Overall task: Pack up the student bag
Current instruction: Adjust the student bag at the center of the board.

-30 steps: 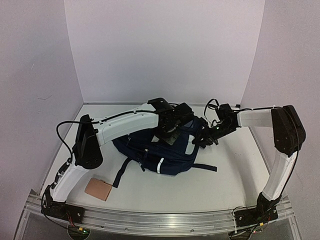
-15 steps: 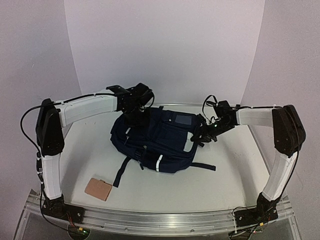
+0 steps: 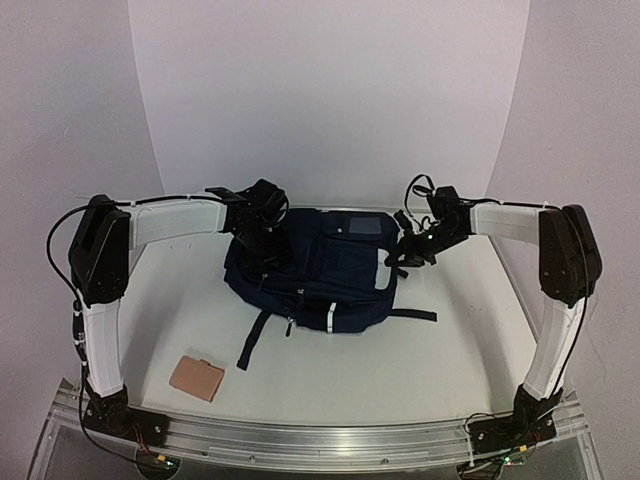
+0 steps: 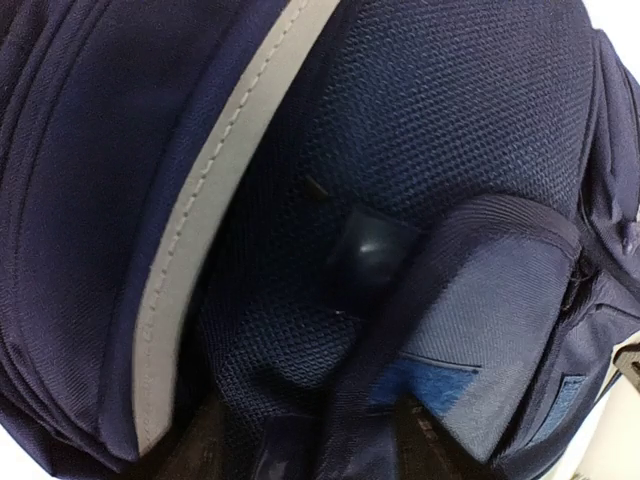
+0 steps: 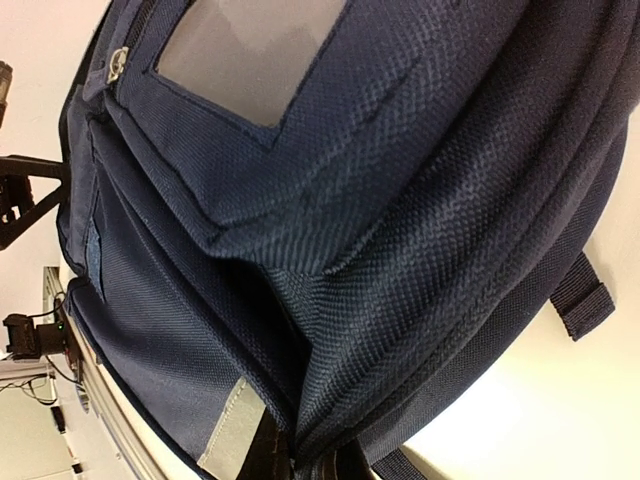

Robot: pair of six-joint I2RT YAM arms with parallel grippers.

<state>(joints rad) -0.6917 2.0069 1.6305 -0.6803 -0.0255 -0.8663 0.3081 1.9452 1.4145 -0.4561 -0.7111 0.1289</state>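
Here's the student bag [image 3: 330, 280], a large dark navy fabric backpack with black straps, lying flat on the white table [image 3: 450, 350], midway between the side edges and toward the far edge, one black strap [image 3: 250, 345] trailing toward the near edge. The left gripper [image 3: 265, 240] is down on the bag's left shoulder; in its wrist view the blurred dark fingers [image 4: 215, 445] stand apart, navy cloth bulging between them beside a pale grey trim strip [image 4: 200, 230]. Over on the right side of the bag, the right gripper [image 3: 403, 253] is pinched tight on a fold of the bag's fabric. A small flat tan wallet [image 3: 196, 378] lies alone near the table's near-left corner, well apart from the bag.
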